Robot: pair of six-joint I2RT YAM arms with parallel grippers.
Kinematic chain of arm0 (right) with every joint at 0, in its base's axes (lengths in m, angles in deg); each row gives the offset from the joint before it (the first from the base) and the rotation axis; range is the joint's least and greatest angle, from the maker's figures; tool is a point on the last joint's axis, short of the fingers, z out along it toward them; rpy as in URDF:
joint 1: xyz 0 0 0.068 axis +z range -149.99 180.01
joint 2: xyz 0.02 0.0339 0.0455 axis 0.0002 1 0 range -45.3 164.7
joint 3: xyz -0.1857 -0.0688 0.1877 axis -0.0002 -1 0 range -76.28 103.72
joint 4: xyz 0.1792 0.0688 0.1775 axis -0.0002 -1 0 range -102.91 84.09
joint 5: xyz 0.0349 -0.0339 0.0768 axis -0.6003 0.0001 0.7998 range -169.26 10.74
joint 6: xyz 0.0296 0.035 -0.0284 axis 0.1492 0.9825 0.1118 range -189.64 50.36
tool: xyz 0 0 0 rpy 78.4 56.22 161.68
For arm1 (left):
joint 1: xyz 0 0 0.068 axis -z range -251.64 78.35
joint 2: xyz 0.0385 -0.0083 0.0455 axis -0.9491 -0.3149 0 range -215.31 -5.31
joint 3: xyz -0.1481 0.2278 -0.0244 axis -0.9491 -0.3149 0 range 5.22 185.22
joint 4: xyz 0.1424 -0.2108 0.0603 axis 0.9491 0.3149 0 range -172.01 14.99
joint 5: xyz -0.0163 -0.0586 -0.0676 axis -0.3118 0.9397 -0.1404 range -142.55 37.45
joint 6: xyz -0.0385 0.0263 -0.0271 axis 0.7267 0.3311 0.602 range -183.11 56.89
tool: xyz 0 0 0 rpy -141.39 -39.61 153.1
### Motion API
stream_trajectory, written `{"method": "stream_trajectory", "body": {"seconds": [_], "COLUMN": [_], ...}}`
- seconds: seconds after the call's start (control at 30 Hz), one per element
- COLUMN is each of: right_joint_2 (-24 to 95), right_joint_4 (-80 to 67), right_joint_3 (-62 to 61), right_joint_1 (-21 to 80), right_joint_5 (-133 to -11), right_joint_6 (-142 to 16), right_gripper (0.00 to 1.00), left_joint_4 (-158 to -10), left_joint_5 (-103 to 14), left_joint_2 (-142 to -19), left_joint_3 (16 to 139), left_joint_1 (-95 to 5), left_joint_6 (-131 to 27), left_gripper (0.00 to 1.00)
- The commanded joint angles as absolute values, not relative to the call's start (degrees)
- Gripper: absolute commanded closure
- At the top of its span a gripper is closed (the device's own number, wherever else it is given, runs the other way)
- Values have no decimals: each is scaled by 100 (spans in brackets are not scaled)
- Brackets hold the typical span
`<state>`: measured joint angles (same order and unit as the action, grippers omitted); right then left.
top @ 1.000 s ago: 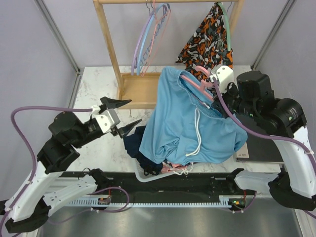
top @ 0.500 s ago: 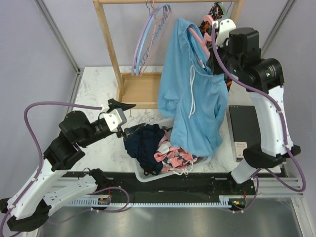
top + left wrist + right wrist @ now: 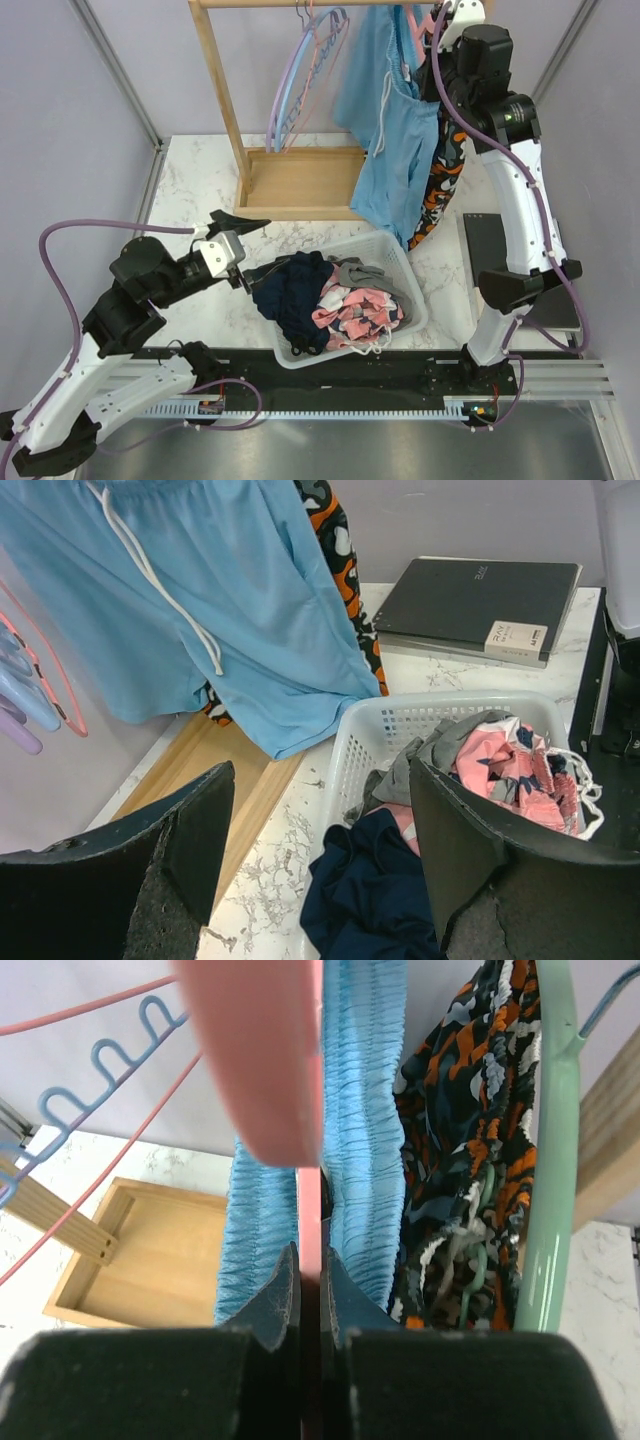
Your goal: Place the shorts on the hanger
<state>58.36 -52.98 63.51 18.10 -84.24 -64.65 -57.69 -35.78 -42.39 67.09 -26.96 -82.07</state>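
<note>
The sky-blue shorts [image 3: 395, 130] with a white drawstring hang on the pink hanger [image 3: 309, 1190], high up at the wooden rack's top rail. My right gripper [image 3: 309, 1290] is shut on the pink hanger's stem, with the gathered blue waistband [image 3: 365, 1140] on both sides of it. In the top view the right gripper [image 3: 440, 30] is raised to the rail. The shorts also show in the left wrist view [image 3: 200, 600]. My left gripper [image 3: 240, 250] is open and empty, high over the table left of the basket.
A white laundry basket [image 3: 395, 255] holds dark navy, pink and grey clothes. The orange-black patterned garment [image 3: 445, 170] hangs on a mint-green hanger [image 3: 545, 1160] right of the shorts. Lilac, blue and pink hangers [image 3: 300, 80] hang left. The wooden rack base [image 3: 295, 185] and a dark notebook [image 3: 490, 260] lie on the table.
My right gripper has lifted the hanger and shorts from above the basket up and back to the rack's rail. The left arm has dipped slightly.
</note>
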Motion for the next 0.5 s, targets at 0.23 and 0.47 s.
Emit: {"method": "stream_trajectory", "body": {"seconds": [0.23, 0.47], "right_joint_2": [6368, 6711], "right_joint_4": [-4028, -3896], "right_joint_3": [6812, 6953], "right_joint_1": [1566, 1399], "right_joint_5": [-8094, -7953], "right_joint_6": [-6103, -5980], "right_gripper": [100, 100], "left_joint_4": [-6012, -6004], "left_joint_5": [-3445, -3480], "left_joint_2": [-3897, -3783], "left_joint_3": [6438, 6385], "left_joint_1": [-2708, -2700], "left_joint_6": [-7920, -7867], "left_gripper": [23, 22]}}
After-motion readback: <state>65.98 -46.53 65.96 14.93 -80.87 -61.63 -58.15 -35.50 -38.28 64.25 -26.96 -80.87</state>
